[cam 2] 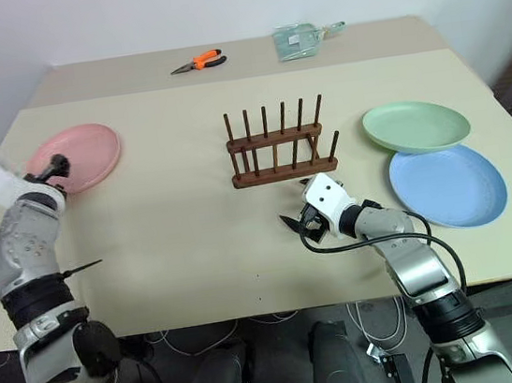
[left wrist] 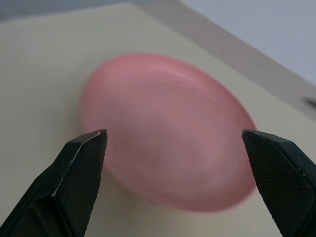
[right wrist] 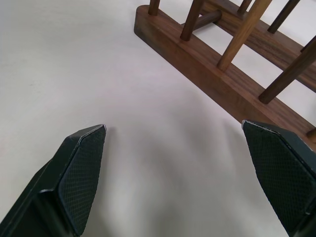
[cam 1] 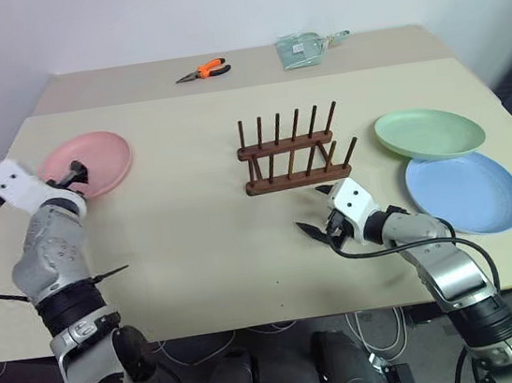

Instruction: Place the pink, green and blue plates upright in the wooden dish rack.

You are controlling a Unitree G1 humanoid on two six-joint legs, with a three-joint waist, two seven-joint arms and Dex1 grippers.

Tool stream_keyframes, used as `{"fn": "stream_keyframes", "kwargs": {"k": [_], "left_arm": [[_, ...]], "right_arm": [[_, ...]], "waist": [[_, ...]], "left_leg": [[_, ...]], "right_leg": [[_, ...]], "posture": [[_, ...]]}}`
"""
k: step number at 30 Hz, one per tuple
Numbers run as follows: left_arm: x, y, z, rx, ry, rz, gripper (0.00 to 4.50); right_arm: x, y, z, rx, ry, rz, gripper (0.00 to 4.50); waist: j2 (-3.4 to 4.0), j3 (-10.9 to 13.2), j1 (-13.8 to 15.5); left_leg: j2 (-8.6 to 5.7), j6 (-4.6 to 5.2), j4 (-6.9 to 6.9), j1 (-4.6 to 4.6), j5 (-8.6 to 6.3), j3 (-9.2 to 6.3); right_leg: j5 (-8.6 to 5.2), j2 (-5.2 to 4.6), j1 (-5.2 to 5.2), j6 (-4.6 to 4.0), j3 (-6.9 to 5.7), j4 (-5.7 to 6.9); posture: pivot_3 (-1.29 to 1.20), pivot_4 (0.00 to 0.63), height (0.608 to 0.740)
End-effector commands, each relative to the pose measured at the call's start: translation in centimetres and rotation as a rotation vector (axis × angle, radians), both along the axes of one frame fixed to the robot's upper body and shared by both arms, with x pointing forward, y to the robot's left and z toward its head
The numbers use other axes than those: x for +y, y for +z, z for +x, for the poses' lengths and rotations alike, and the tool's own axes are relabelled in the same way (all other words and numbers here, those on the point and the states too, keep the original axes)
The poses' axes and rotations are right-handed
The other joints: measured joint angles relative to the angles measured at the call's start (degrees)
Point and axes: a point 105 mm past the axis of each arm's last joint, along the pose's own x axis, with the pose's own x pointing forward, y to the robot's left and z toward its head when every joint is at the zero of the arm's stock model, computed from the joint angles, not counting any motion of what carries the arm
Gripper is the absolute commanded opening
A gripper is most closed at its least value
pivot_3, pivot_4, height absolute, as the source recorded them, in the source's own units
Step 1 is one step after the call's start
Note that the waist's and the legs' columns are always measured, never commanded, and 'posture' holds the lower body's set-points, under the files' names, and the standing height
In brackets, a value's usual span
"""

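At table's left side: pink plate (cam 1: 87, 164), lying flat, rim clear of the table's (cam 1: 187, 238) left edge. Left gripper (cam 1: 72, 174) sits at the plate's near rim, fingers spread wide and empty; in the left wrist view the plate (left wrist: 168, 148) lies straight ahead, between and beyond the two fingertips (left wrist: 84, 163). Whether a finger already touches the rim cannot be told. A round plate has no long axis; what matters is that it lies flat, so a finger would probably have to get under the rim to lift it.

Table centre: wooden dish rack (cam 1: 291, 154), two base bars with upright pegs, long axis running left to right, every slot empty.

Just in front of the rack: right gripper (cam 1: 322, 225), fingers also spread and empty, pointing left along the rack's front without touching it.

Table's right side: green plate (cam 1: 429, 132), its near rim overlapping or touching the blue plate (cam 1: 465, 192), which lies close to the right edge. Both lie flat and well apart from the right gripper.

Nearest arm: left for pink, right for green and blue.

Open room: bare tabletop between pink plate and rack, so the carry across looks unobstructed.

Far edge, away from the work: orange-handled pliers (cam 1: 203, 71) and a clear dustpan (cam 1: 303, 49).
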Motion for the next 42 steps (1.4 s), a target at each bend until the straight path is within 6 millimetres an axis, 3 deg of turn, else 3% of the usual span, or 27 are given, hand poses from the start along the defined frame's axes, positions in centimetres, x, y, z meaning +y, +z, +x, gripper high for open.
{"fn": "stream_keyframes", "kwargs": {"k": [1, 4, 7, 9, 11, 17, 19, 21, 25, 29, 33, 36, 41, 42], "left_arm": [[0.4, 0.0, 0.6, -0.011, 0.033, -0.15, 4.46], [0.1, -0.4, 1.7, -0.002, 0.0, -0.227, 4.46], [0.4, -2.0, 2.5, 0.051, 0.035, -0.329, 4.46], [0.2, -2.8, 3.1, 0.064, 0.047, -0.395, 3.96], [0.2, -3.0, 3.4, 0.066, 0.052, -0.427, 3.13], [-0.4, -2.0, 4.2, -0.004, 0.008, -0.443, 0.02], [-0.8, -1.1, 4.4, -0.052, -0.029, -0.396, 0.02], [-2.4, 1.3, 4.7, -0.131, -0.136, -0.246, 0.02], [-8.3, 5.5, 4.5, -0.235, -0.399, 0.036, 0.02], [-15.3, 9.6, 3.1, -0.327, -0.635, 0.211, 0.02], [-18.9, 11.7, 1.9, -0.361, -0.744, 0.277, 0.02], [-21.0, 12.8, 1.0, -0.388, -0.831, 0.268, 0.02], [-23.1, 12.7, -0.4, -0.373, -0.957, 0.216, 0.02], [-23.3, 12.5, -0.6, -0.366, -0.975, 0.192, 0.0]], "right_arm": [[0.4, 1.0, 0.0, -0.051, 0.008, 0.009, 4.5], [0.5, 0.9, 0.1, -0.052, 0.005, 0.008, 4.5], [0.6, 0.9, 0.1, -0.057, 0.0, 0.009, 4.5], [0.3, 0.9, 0.3, -0.074, -0.027, 0.002, 4.5], [0.0, 0.9, 0.4, -0.085, -0.049, -0.002, 4.5], [-1.0, 1.1, 0.3, -0.113, -0.099, -0.003, 4.5], [-1.1, 1.7, 0.3, -0.14, -0.105, 0.0, 4.5], [-0.9, 3.2, 0.4, -0.182, -0.088, 0.017, 4.5], [0.9, 6.8, 0.2, -0.294, 0.031, -0.004, 4.5], [4.2, 11.0, 0.3, -0.57, 0.182, -0.205, 4.5], [6.2, 13.0, 1.2, -0.759, 0.221, -0.368, 4.5], [7.0, 13.4, 2.3, -0.871, 0.226, -0.488, 4.5], [6.5, 12.9, 4.7, -0.945, 0.177, -0.626, 4.5], [6.2, 12.7, 5.2, -0.953, 0.161, -0.644, 4.26]], "waist": [[-0.04, 0.0, 0.1], [-0.14, 0.0, 0.12], [-0.18, 0.01, 0.01], [-0.18, 0.01, -0.05], [-0.18, 0.01, -0.06], [-0.24, 0.0, 0.28], [-0.25, 0.0, 0.16], [-0.26, 0.01, 0.04], [-0.36, 0.11, -0.11], [-0.36, 0.12, -0.22], [-0.35, 0.12, -0.33], [-0.36, 0.12, -0.23], [-0.37, 0.13, -0.04], [-0.37, 0.13, -0.06]], "left_leg": [[-0.01, -0.01, 0.01, 0.0, 0.0, 0.0], [-0.02, -0.03, 0.02, 0.0, 0.01, -0.01], [-0.02, -0.04, 0.01, 0.01, 0.02, -0.01], [-0.02, -0.05, -0.01, 0.02, 0.03, -0.01], [-0.02, -0.05, -0.03, 0.04, 0.03, -0.01], [-0.03, -0.08, -0.01, 0.0, 0.05, -0.03], [-0.04, -0.08, 0.0, 0.02, 0.05, -0.01], [-0.04, -0.08, 0.0, 0.0, 0.05, -0.04], [-0.02, -0.1, -0.01, -0.09, 0.06, -0.01], [-0.01, -0.1, -0.02, -0.08, 0.06, 0.0], [0.0, -0.11, -0.07, -0.02, 0.06, 0.02], [0.0, -0.11, -0.05, -0.05, 0.06, 0.02], [-0.02, -0.11, -0.04, -0.07, 0.07, 0.02], [-0.02, -0.11, -0.05, -0.07, 0.07, 0.02]], "right_leg": [[0.0, 0.0, 0.01, 0.0, 0.0, 0.0], [0.01, 0.0, 0.02, 0.0, -0.02, 0.01], [0.01, 0.01, 0.01, -0.01, -0.03, 0.03], [0.01, 0.01, 0.0, -0.01, -0.03, 0.03], [0.01, 0.01, -0.01, -0.01, -0.02, 0.05], [0.02, 0.0, 0.0, -0.01, -0.03, 0.04], [0.02, -0.02, 0.02, -0.01, -0.03, 0.03], [0.02, -0.02, 0.01, -0.02, -0.05, 0.04], [0.03, -0.01, -0.08, -0.03, -0.02, 0.03], [0.03, -0.01, -0.08, -0.03, -0.01, 0.02], [0.02, 0.0, -0.07, -0.03, -0.01, 0.02], [0.02, 0.01, -0.09, -0.03, 0.0, 0.02], [0.02, 0.01, -0.09, -0.04, 0.01, 0.01], [0.02, 0.01, -0.08, -0.05, 0.01, 0.01]], "posture": [[0.0, 0.15, 0.74], [0.0, 0.15, 0.74], [0.0, 0.15, 0.74], [0.0, 0.15, 0.74], [0.0, 0.15, 0.74], [0.0, 0.15, 0.74], [0.0, 0.15, 0.74], [0.0, 0.15, 0.74], [0.0, 0.15, 0.74], [0.0, 0.15, 0.74], [0.0, 0.15, 0.74], [0.0, 0.15, 0.74], [0.0, 0.15, 0.74], [0.0, 0.15, 0.74]]}}
